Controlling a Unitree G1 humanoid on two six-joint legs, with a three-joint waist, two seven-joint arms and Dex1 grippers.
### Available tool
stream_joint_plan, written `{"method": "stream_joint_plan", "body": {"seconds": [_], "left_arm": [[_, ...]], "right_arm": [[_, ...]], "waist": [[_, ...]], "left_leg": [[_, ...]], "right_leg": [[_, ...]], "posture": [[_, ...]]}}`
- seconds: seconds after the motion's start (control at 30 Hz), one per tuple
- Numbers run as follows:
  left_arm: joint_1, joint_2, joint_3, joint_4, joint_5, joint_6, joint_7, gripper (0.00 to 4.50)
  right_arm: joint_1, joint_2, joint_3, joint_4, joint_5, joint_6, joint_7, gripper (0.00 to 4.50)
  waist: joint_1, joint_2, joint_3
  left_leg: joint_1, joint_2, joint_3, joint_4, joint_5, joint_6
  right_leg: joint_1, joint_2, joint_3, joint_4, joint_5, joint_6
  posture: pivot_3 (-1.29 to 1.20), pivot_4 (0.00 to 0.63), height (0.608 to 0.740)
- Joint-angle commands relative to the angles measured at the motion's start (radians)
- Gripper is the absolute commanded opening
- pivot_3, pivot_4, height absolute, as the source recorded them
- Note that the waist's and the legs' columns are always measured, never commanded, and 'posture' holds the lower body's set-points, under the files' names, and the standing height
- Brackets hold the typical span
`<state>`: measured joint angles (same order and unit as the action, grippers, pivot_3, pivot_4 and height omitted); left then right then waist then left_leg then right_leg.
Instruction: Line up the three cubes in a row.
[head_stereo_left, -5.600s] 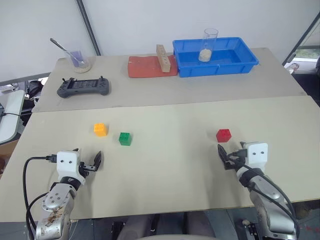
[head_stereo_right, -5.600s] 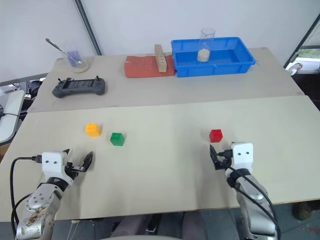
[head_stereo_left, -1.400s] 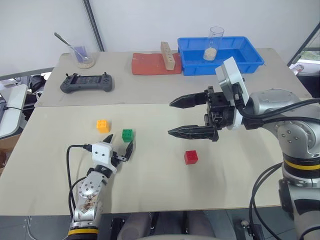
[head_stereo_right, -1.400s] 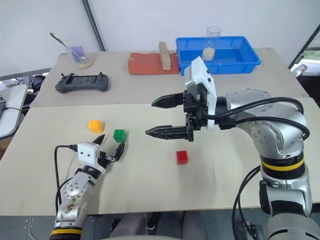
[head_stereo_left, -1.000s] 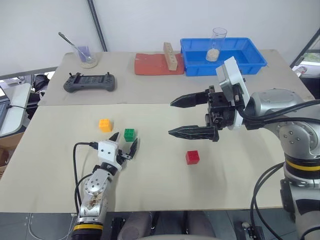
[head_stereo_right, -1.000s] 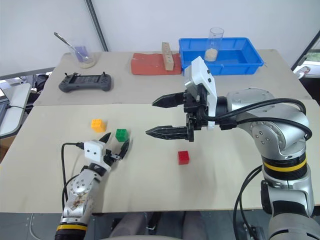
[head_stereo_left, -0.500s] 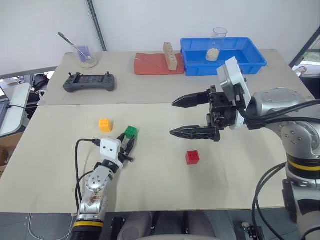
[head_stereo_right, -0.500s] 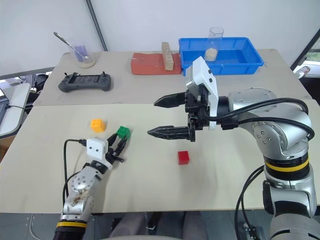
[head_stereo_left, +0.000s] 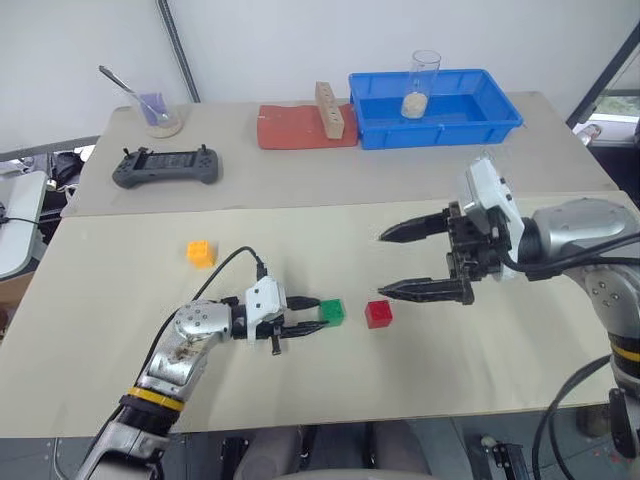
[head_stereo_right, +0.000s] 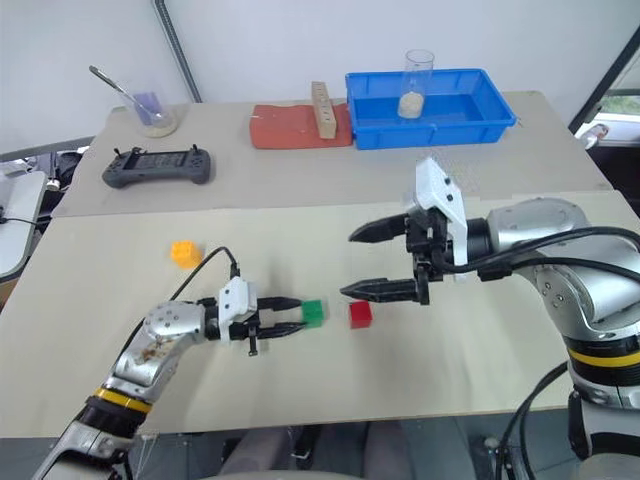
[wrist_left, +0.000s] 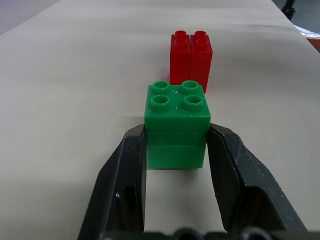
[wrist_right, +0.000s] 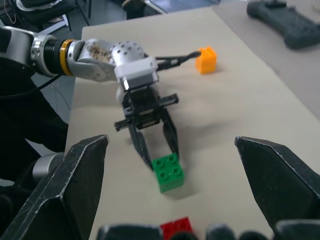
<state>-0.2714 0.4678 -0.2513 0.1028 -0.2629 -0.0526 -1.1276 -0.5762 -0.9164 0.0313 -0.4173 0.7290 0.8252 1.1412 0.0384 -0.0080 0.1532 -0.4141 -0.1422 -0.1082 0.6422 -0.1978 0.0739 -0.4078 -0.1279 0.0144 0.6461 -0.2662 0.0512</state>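
Note:
My left gripper is shut on the green cube, its two black fingers pressing the cube's sides. The cube is low over the table, just left of the red cube, with a small gap between them. In the left wrist view the red cube stands right behind the green one. The orange-yellow cube sits alone farther left and back. My right gripper hovers open above and right of the red cube, its fingers spread wide and pointing left with nothing between them.
On the far table stand a blue tray holding a glass, a red mat with a tan wooden block, a game controller and a cup with a spoon. A seam separates the two tabletops.
My left gripper shut on the green cube and swung it right, to beside the red cube. My right gripper rose higher, still open. The camera view shifted too.

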Motion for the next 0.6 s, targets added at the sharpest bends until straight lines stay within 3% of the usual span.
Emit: {"method": "stream_joint_plan", "body": {"seconds": [0.03,0.6], "left_arm": [[-0.032,-0.016,-0.026,0.063,0.026,-0.036,-0.038,1.25],[-0.048,-0.028,-0.04,0.052,0.027,-0.015,-0.088,1.25]], "right_arm": [[0.0,-0.021,-0.045,-0.045,0.012,-0.019,0.005,4.5],[0.007,-0.029,-0.045,-0.047,0.014,-0.017,0.015,4.5]], "waist": [[0.0,0.0,0.0],[-0.001,0.0,0.0]], "left_leg": [[0.0,0.0,0.0,0.0,0.0,0.0],[0.0,0.0,0.0,0.0,0.0,0.0]], "right_leg": [[0.0,0.0,0.0,0.0,0.0,0.0],[0.0,-0.001,0.0,0.0,0.0,0.0]], "posture": [[0.0,0.15,0.74],[0.0,0.15,0.74]]}}
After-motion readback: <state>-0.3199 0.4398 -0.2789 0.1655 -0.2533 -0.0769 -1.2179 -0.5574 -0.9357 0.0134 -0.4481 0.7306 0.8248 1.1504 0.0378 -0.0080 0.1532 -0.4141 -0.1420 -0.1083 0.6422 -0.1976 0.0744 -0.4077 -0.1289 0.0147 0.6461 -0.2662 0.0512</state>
